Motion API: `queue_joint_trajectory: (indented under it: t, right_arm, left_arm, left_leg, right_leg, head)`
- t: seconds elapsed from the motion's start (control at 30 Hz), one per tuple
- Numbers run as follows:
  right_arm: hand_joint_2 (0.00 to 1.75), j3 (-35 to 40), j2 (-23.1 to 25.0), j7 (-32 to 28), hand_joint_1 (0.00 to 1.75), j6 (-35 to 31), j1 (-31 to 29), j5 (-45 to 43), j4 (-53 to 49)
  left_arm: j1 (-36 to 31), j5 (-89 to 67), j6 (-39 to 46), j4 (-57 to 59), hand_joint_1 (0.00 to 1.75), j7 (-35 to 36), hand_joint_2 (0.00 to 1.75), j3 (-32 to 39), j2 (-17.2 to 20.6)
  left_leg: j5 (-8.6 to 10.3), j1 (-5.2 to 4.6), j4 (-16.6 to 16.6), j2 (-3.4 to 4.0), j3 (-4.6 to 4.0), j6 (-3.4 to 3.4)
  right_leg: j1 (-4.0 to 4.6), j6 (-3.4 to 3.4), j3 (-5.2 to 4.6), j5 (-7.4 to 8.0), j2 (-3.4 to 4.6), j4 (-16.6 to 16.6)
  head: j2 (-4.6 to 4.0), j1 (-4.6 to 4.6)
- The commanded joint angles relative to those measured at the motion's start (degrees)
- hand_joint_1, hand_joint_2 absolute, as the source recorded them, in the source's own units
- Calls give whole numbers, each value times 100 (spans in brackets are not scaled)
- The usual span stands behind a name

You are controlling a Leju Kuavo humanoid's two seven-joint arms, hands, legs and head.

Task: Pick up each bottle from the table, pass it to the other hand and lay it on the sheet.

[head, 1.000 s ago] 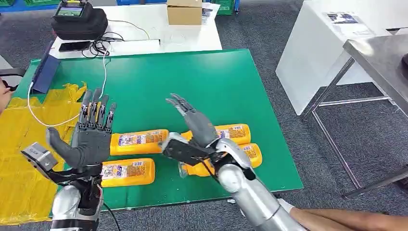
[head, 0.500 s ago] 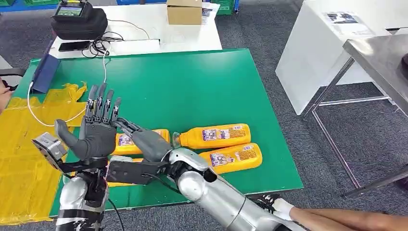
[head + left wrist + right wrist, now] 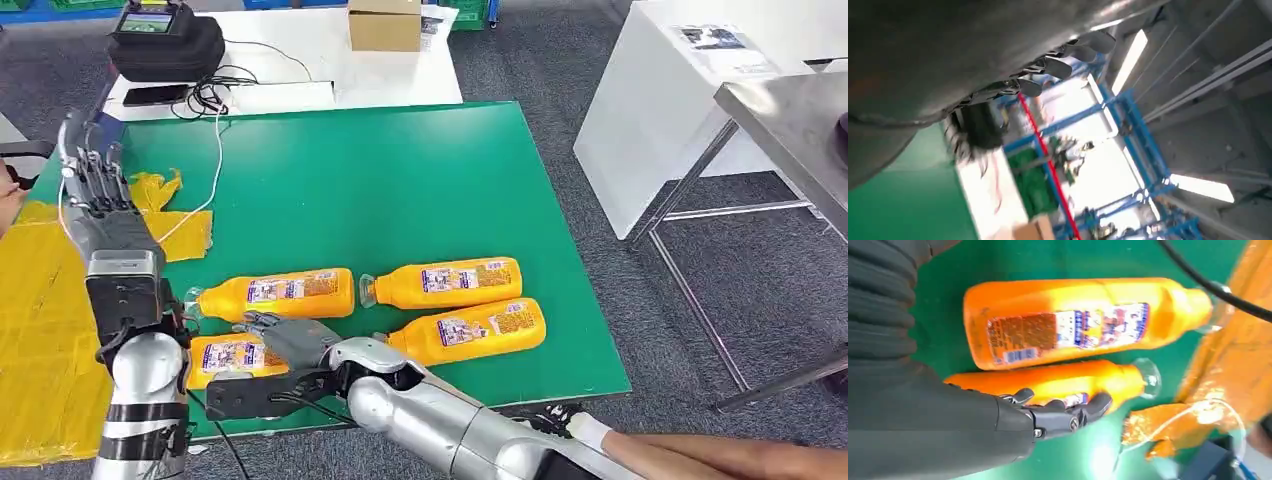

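Right hand (image 3: 290, 340) fingers (image 3: 1068, 415) spread over nearest bottle (image 3: 225, 357); left hand (image 3: 105, 200) open, raised above yellow sheet (image 3: 40, 330).

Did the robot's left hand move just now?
Yes. The left hand has swung up and out toward the table's far left corner, away from the bottles; it now hangs above the yellow sheet edge, fingers spread and holding nothing.

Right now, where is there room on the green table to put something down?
The far half of the green table is bare, from the white cable across to its right edge. The yellow sheet also has open room. The near strip is crowded: four orange bottles and the right hand.
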Motion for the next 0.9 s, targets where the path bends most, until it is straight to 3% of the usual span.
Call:
queue_joint_trajectory:
  t: [0.03, 0.37, 0.63, 0.9]
  right_arm:
    - [175, 239, -153, 111, 0, -168, -222, 56, 530]
    - [175, 163, 178, 404, 0, -493, -31, 345, 741]
    - [175, -5, 280, 331, 0, -181, -500, 384, 1502]
    - [175, 462, 321, 501, 0, -182, -412, 693, 1873]
  left_arm:
    - [-501, -178, 39, 631, 0, 82, 0, 343, 464]
    - [-424, -225, -5, 677, 0, 32, 0, 327, 358]
    - [-575, -221, -81, 647, 0, 94, 0, 180, 333]
    - [-646, -180, -114, 666, 0, 137, 0, 99, 298]
  left_leg:
    - [6, -8, -10, 1, 14, 18]
    - [5, -7, -9, 4, 16, 17]
    - [9, -5, -1, -2, 2, 15]
    - [11, -12, -16, -10, 23, 35]
  right_leg:
    - [-4, -4, 11, 1, -5, -3]
    - [-3, -5, 12, -1, -3, -3]
    - [-2, -3, -3, 1, -9, 3]
    - [-5, -4, 22, -1, -22, -8]
  head:
    - [0, 0]
    - [0, 0]
    - [0, 0]
    - [0, 0]
